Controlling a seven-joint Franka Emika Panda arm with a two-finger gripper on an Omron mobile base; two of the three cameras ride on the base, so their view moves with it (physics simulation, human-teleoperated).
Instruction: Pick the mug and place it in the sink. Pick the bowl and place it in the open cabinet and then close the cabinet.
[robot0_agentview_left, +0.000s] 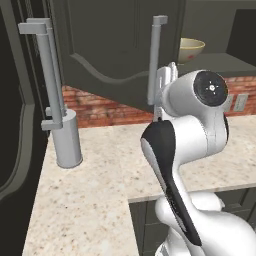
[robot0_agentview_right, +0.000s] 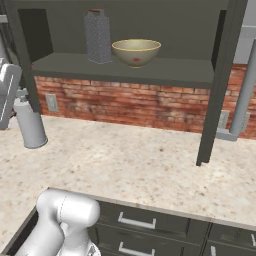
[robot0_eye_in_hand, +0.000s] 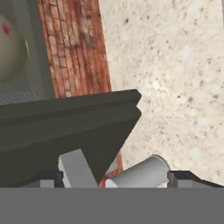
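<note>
Up on the cabinet (robot0_agentview_right: 125, 70) shelf, your bowl (robot0_agentview_right: 136, 52) sits beside the grater (robot0_agentview_right: 97, 37). Claw (robot0_eye_in_hand: 116, 179) is spread wide, holding nothing, right by the door (robot0_agentview_left: 112, 55). That door's hinged, probably swings easily, so push near the bar handle (robot0_agentview_left: 156, 60).

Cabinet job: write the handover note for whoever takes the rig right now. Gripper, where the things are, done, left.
Gripper: open, empty, at the edge of the cabinet door near its silver handle.
Bowl: on the cabinet shelf, upright, right of the metal grater.
Cabinet: both doors open.
Mug and sink: cannot be judged from these views; check them.
Done: bowl placed in the cabinet.
Left: swing the doors shut; the left one, beside the hand, looks like the first to push. Mind the grey canister on the counter below.
</note>
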